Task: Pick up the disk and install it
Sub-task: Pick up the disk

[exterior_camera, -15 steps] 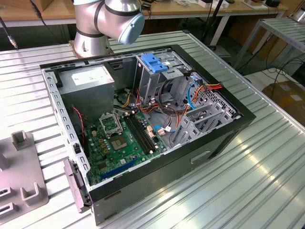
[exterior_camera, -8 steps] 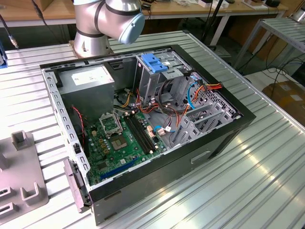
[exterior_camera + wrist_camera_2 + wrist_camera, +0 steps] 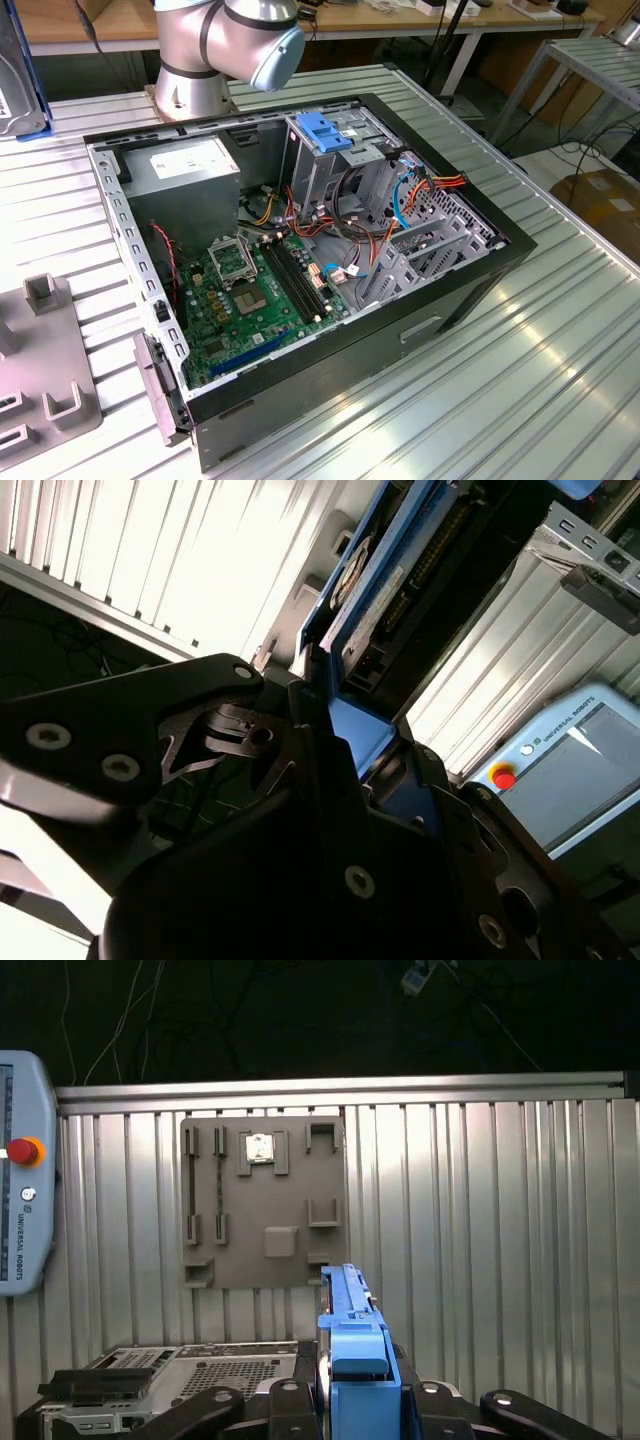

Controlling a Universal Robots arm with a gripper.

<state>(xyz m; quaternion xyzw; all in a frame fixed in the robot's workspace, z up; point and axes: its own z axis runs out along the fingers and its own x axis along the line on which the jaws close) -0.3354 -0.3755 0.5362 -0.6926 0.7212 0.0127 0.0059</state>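
The disk [image 3: 385,590] is a flat grey drive with blue rails, and my gripper [image 3: 330,710] is shut on it. In the first wrist view the disk [image 3: 350,1345] stands edge-on as a blue strip between the black fingers [image 3: 290,1395] of my gripper [image 3: 355,1385], held above the ribbed table. In the exterior view a grey slab with a blue edge, the disk [image 3: 18,85], shows at the far upper left, away from the open computer case [image 3: 300,250].
Inside the case stand a metal cage with a blue handle [image 3: 325,130], a grey box with a white sticker [image 3: 185,165], a green board and loose cables. A grey fixture plate [image 3: 262,1200] lies on the table. A teach pendant [image 3: 20,1170] lies beside it.
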